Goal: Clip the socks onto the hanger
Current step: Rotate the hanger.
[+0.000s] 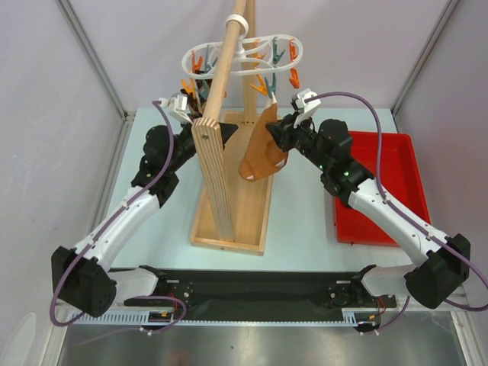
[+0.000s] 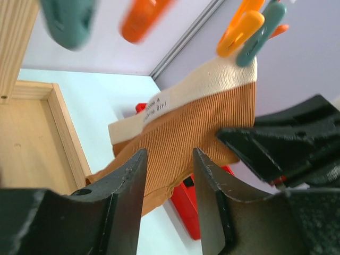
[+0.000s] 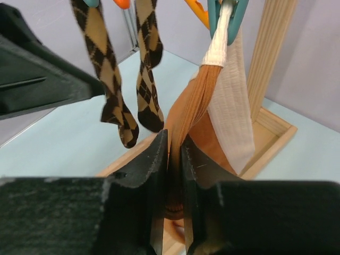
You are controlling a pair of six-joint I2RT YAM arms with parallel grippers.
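Observation:
The white oval hanger [image 1: 245,55] hangs from the wooden pole, with orange and teal pegs. The tan-brown sock [image 1: 263,151] dangles from it, its pale cuff held in a teal peg [image 3: 226,18]. My right gripper [image 3: 174,154] is shut on the sock's ribbed middle; it also shows in the top view [image 1: 280,137]. My left gripper [image 2: 169,164] is open and empty, with the tan sock [image 2: 186,133] just beyond its fingertips [image 2: 130,180]. Two dark argyle socks [image 3: 111,79] hang from pegs. The black striped sock is out of view.
The wooden pole [image 1: 221,99] rises from a wooden base tray [image 1: 236,210] between the arms, with my left gripper [image 1: 194,97] behind it. A red tray [image 1: 381,187] lies at the right. Loose pegs [image 2: 143,18] dangle above my left gripper.

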